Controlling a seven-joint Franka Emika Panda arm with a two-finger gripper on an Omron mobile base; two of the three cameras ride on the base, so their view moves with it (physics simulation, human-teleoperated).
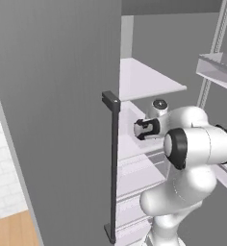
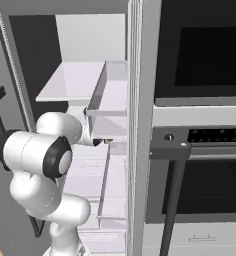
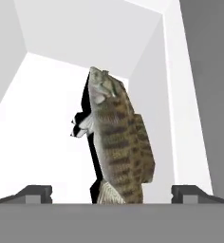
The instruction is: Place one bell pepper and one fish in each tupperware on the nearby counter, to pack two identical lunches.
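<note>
White refrigerator shelves (image 1: 144,79) surrounded the reaching arm, and a mottled olive-brown fish (image 3: 118,137) lay on a shelf just ahead of the two-finger gripper (image 3: 112,193). Its jaws stood wide apart, holding nothing, so I judged the packing barely begun, with no fish yet grasped.

An olive-and-tan fish (image 3: 118,142) with dark brown mottled bars and a pale grey fin lay on a plain white fridge shelf (image 3: 33,142). Two small dark grey fingers (image 3: 35,193) framed it. The tall door (image 1: 53,115) was flat mid-grey with a darker grey bar handle (image 1: 113,163). The oven front (image 2: 200,125) was black glass and silver.
</note>
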